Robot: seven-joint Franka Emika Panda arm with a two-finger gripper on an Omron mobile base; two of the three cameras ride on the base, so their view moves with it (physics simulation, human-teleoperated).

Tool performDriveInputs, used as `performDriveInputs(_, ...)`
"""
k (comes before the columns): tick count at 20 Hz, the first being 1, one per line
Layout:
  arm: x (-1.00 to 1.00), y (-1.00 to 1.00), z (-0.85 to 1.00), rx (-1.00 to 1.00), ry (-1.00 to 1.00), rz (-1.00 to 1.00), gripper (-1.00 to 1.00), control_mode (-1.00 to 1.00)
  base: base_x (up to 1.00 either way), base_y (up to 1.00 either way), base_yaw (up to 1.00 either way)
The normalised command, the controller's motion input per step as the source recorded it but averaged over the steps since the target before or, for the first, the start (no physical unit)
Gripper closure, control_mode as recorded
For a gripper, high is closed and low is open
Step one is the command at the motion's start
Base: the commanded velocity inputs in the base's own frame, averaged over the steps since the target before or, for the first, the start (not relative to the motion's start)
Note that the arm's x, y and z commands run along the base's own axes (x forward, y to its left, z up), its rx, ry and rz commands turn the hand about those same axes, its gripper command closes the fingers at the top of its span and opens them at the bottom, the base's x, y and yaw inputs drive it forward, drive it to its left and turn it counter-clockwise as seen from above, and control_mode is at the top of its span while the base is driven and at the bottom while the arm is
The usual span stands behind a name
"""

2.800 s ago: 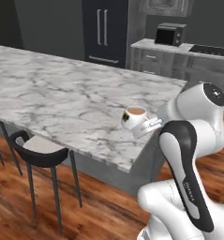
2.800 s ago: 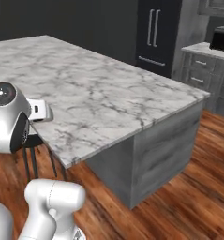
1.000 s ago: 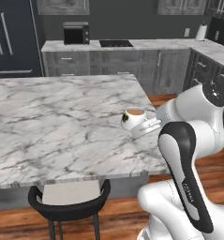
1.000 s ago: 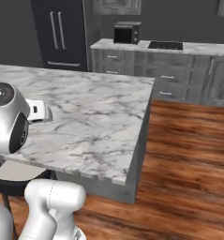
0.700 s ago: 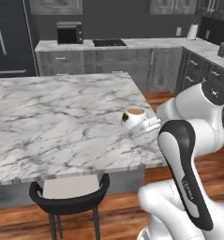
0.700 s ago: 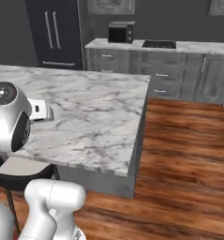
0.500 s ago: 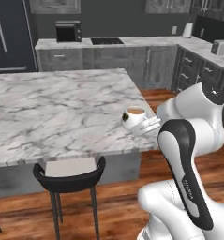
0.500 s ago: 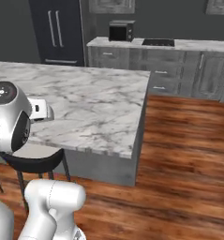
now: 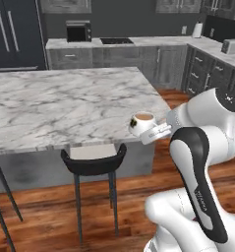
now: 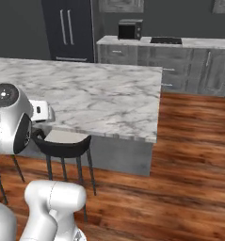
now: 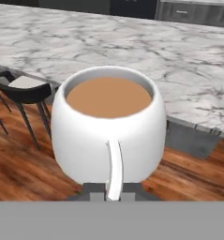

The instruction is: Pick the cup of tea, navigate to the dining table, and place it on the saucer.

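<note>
White marble dining table point(image 9: 65, 103) stands before the robot. The fingers point(image 11: 108, 190) are closed on the handle of the cup of tea point(image 9: 142, 124), held upright in the air just off the table's near right corner, to the right of a black stool point(image 9: 93, 165).

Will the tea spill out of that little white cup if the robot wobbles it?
Probably, yes. The cup of tea is filled fairly near its rim, so a tilt or jolt could slosh it. Its smooth round side looks slippery, and the gripper seems to hold it only by the thin handle, so it might swing. It looks hard and glossy, so a drop onto the wooden floor would likely break it.
</note>
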Motion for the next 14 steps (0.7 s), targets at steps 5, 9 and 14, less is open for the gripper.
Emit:
performDriveInputs(5, 0.00, 0.00, 0.00, 0.00, 0.00, 0.00, 1.00, 1.00, 0.00, 1.00, 0.00)
performDriveInputs(9, 0.00, 0.00, 0.00, 0.00, 0.00, 0.00, 1.00, 1.00, 0.05, 1.00, 0.00)
performDriveInputs(14, 0.00, 0.00, 0.00, 0.00, 0.00, 0.00, 1.00, 1.00, 0.23, 1.00, -0.03)
